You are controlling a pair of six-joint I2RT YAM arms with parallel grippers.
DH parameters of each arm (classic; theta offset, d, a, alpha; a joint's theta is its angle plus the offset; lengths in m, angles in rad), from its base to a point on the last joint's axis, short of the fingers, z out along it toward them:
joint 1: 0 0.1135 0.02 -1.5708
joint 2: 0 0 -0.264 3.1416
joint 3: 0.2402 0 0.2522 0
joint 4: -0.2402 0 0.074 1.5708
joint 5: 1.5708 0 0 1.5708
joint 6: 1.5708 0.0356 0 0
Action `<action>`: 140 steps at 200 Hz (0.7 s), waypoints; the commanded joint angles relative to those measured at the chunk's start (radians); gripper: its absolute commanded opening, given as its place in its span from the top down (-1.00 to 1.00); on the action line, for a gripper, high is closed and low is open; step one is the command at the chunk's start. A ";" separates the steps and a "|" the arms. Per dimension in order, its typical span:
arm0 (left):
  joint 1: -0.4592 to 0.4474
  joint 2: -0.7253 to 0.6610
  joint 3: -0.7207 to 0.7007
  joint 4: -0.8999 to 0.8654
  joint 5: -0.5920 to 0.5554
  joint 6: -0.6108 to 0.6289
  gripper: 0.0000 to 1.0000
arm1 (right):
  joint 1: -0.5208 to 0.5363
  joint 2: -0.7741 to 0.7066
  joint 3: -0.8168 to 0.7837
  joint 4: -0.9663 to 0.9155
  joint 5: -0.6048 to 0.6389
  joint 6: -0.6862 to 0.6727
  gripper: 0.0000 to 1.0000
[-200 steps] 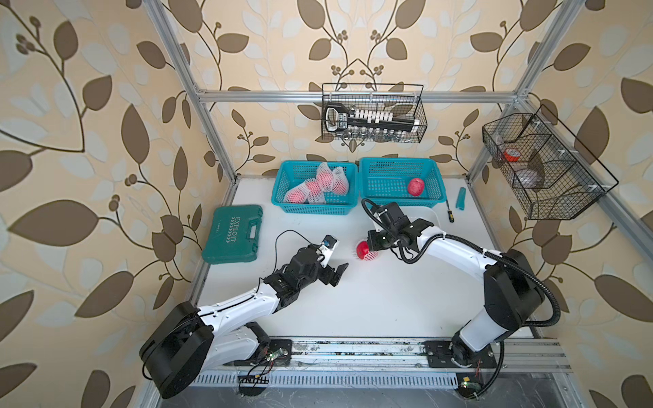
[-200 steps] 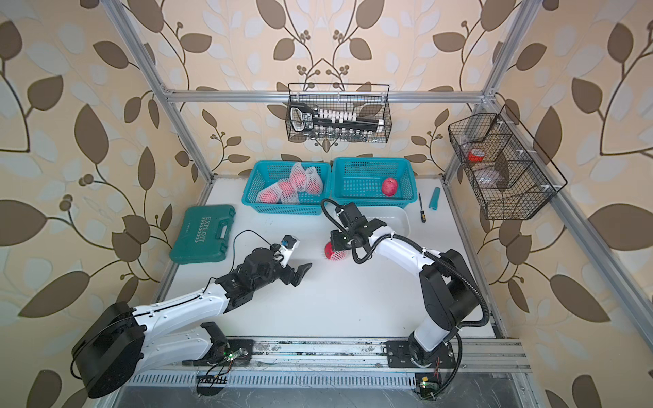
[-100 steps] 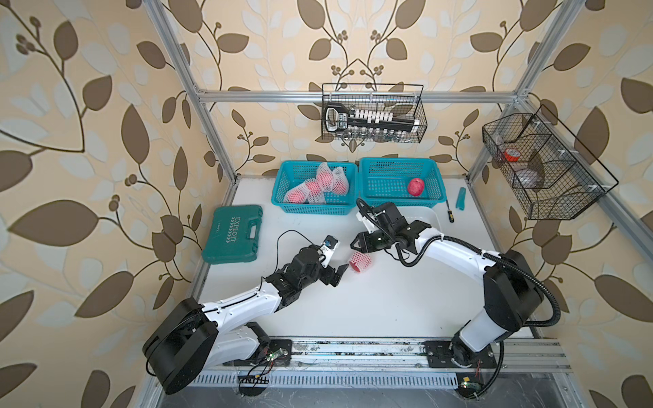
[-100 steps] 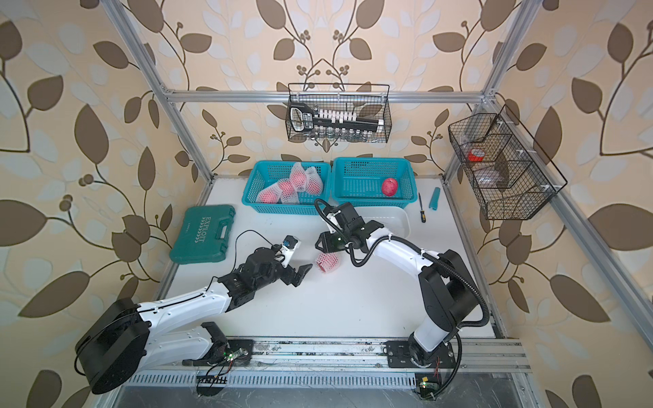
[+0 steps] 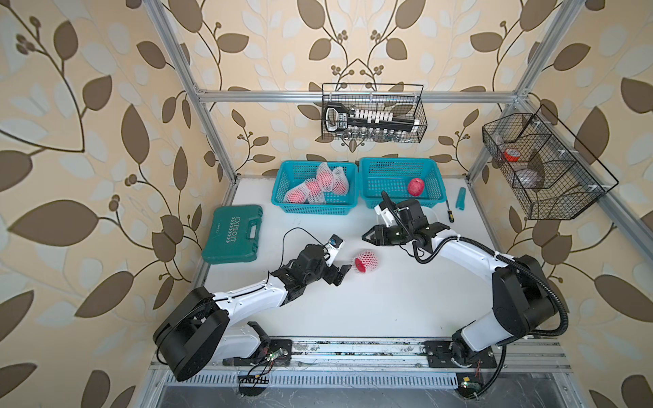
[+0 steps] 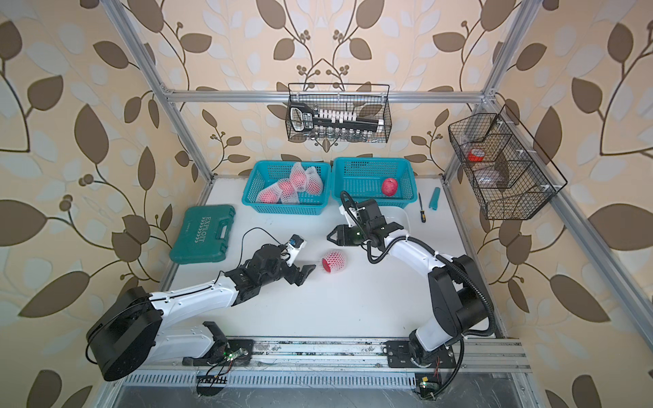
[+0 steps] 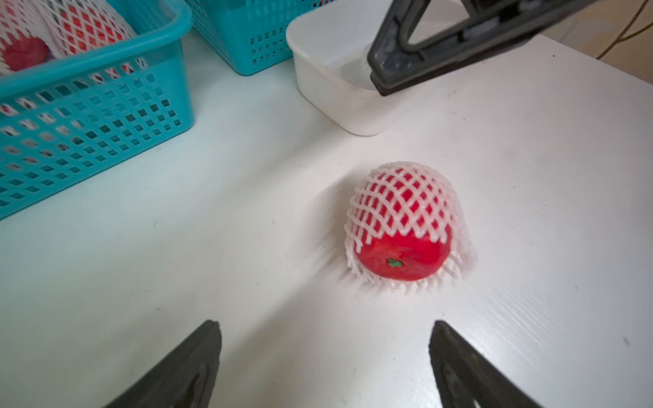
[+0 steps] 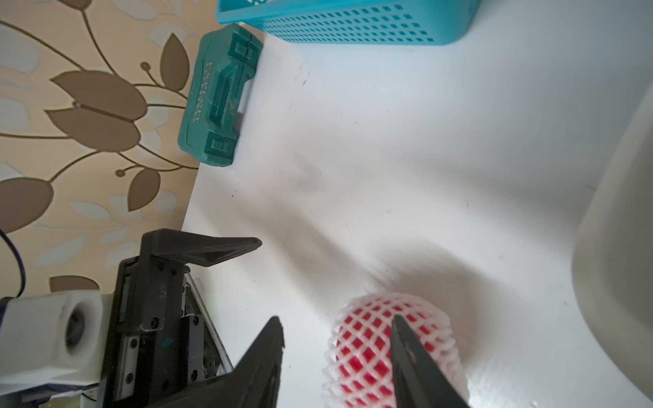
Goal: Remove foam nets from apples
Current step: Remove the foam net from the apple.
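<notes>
Your left hand (image 7: pixel 325 325) is spread, the apple (image 7: pixel 403 258) in its foam net (image 7: pixel 399 197) on the surface (image 7: pixel 247 229) just ahead; your right hand (image 8: pixel 336 319) is spread too.

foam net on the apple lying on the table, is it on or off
On, but not fully: the foam net wraps most of the apple, while its end with the green speck pokes out bare.

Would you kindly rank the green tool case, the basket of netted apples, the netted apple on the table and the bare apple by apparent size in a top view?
1. basket of netted apples
2. green tool case
3. netted apple on the table
4. bare apple
</notes>
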 commanded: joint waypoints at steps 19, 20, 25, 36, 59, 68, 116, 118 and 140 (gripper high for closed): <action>-0.007 0.037 0.035 0.012 0.038 -0.003 -0.82 | -0.007 0.005 -0.047 0.002 -0.049 -0.027 -0.02; -0.006 0.038 0.036 0.012 0.038 -0.003 -0.82 | -0.008 0.006 -0.048 0.002 -0.049 -0.028 -0.02; -0.007 0.041 0.036 0.013 0.038 -0.002 -0.82 | -0.007 0.011 -0.051 0.002 -0.042 -0.031 -0.02; -0.006 0.049 0.040 0.012 0.038 -0.001 -0.82 | -0.009 0.025 -0.060 0.004 -0.031 -0.041 -0.03; -0.007 0.053 0.041 0.007 0.037 0.001 -0.82 | -0.008 0.065 -0.063 0.014 -0.058 -0.049 -0.02; -0.007 0.050 0.038 0.006 0.037 0.000 -0.82 | -0.008 0.076 -0.064 0.017 -0.067 -0.049 -0.02; -0.007 0.053 0.025 0.013 0.023 0.001 -0.82 | -0.007 0.137 -0.072 0.043 -0.123 -0.051 -0.01; -0.007 0.053 0.025 0.012 0.023 0.001 -0.82 | -0.007 0.137 -0.072 0.045 -0.122 -0.049 0.00; -0.007 0.050 0.028 0.011 0.025 0.001 -0.83 | -0.007 0.125 -0.084 0.067 -0.120 -0.035 0.07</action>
